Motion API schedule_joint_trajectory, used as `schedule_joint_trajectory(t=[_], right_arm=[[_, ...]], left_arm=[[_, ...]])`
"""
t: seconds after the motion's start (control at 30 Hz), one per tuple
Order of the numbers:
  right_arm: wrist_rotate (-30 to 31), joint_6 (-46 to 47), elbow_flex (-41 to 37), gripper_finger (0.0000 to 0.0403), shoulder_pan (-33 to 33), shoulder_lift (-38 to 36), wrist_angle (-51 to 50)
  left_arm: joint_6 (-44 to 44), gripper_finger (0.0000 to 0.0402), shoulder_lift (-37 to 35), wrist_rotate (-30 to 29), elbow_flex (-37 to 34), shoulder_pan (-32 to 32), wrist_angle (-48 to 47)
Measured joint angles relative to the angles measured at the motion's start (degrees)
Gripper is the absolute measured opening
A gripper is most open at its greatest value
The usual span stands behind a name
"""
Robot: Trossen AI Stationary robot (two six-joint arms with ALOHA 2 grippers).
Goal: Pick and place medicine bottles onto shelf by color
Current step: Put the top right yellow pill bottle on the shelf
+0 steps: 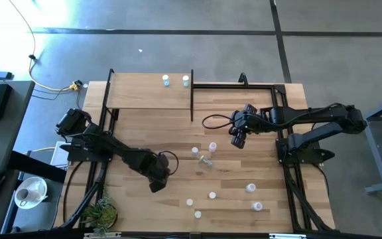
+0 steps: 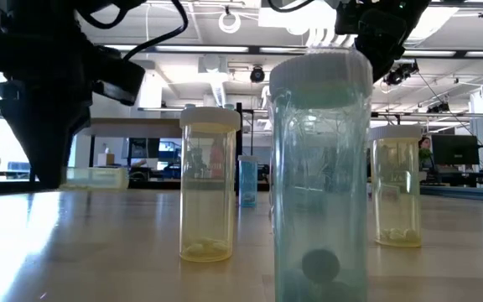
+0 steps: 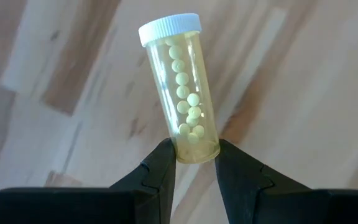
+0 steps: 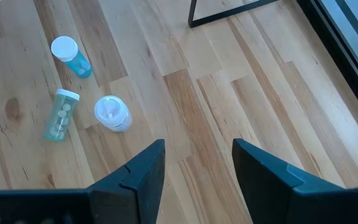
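Left gripper [image 3: 192, 163]: pinches the small yellow see-through pill bottle with a white cap [image 3: 180, 87] at its bottom; light, hard, slippery.
Right gripper [image 4: 197, 163]: spread, empty.

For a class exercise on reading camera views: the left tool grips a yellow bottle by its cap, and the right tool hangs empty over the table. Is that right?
Not quite. The left tool grips the yellow bottle by its base, not its cap; the white cap points away from the fingers, as the left wrist view shows. The rest holds: the right tool hangs empty over the table.
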Motion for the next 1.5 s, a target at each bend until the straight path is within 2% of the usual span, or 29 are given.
schedule_joint_trajectory(t=[0.13, 0.3, 0.53, 0.77, 0.97, 1.27, 1.5], right_arm=[[-0.02, 0.0, 0.0, 0.0179, 0.0, -0.02, -0.01], [0.0, 0.0, 0.0, 0.0179, 0.0, 0.0, -0.05], [-0.01, 0.02, 0.0, 0.0179, 0.0, 0.0, -0.41], [-0.02, 0.09, 0.0, 0.0179, 0.01, 0.0, -0.38], [-0.02, 0.13, 0.0, 0.0179, 0.0, 0.0, -0.38], [-0.02, 0.2, 0.0, 0.0179, 0.0, 0.0, -0.19], [-0.02, 0.4, 0.0, 0.0179, 0.02, 0.0, 0.59]], left_arm=[[1.82, 0.0092, -0.07, 0.07, 0.03, 0.0, 3.6], [1.96, 0.0092, -2.24, -0.6, 0.14, -0.15, 3.57], [1.87, 0.0092, -8.59, -3.81, 0.12, -1.52, 3.36], [2.0, 0.0092, -15.29, -9.59, 0.12, -3.45, 2.96], [1.87, 0.0092, -19.75, -18.09, -0.4, -6.11, 0.01], [-5.31, 0.0092, -26.75, -22.15, -12.21, -8.06, 7.24], [-3.96, 0.0092, -32.2, -24.82, -21.51, -8.08, 19.0]])
